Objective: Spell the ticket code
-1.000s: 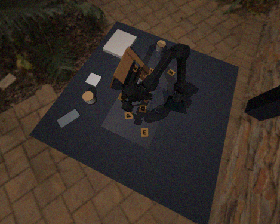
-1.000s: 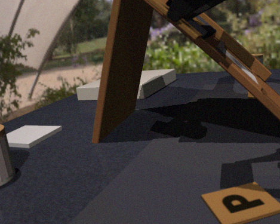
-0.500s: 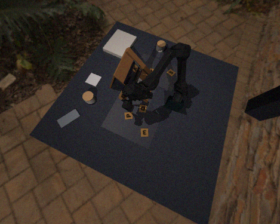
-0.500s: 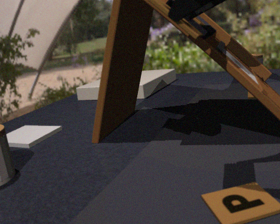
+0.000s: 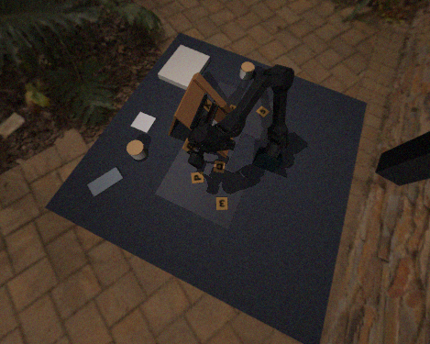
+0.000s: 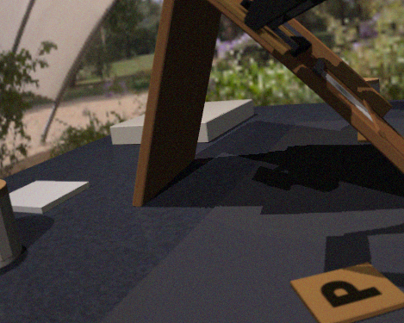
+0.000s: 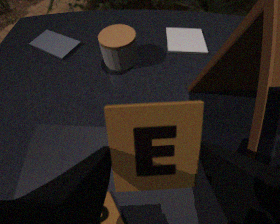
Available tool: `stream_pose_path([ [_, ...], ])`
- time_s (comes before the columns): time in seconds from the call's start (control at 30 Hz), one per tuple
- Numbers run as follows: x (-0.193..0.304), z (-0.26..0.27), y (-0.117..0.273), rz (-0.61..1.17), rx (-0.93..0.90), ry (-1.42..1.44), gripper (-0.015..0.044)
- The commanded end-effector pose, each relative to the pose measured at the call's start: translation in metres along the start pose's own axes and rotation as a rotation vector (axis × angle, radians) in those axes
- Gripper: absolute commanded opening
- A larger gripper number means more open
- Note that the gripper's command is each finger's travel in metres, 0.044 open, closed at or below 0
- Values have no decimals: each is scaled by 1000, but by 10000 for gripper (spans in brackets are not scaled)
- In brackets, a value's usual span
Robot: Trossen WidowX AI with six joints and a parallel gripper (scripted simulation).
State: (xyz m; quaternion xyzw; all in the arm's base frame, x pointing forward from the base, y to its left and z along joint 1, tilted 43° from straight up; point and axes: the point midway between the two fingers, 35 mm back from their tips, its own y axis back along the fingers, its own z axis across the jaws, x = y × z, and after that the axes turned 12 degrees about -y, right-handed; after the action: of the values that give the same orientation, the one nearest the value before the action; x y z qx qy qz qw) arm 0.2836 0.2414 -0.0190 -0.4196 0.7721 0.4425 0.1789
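Next to the board (image 5: 185,107) (image 6: 176,86) (image 7: 263,75), the partly open pincer (image 5: 197,153) (image 6: 266,23) (image 7: 155,150) grips 1 E tile (image 7: 156,146), which could jam if it goes in crooked.

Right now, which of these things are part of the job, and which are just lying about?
Part of the job:
- E tile, in the fingers
- P tile
- wooden board

Apparently just lying about:
- white block
- blue-grey slab
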Motion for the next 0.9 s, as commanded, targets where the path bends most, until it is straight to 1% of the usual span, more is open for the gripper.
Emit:
stream_pose_path([
  [0.0,-1,-2,0,-2,-4,2,0],
  [0.87,-4,-15,0,-2,-3,3,0],
])
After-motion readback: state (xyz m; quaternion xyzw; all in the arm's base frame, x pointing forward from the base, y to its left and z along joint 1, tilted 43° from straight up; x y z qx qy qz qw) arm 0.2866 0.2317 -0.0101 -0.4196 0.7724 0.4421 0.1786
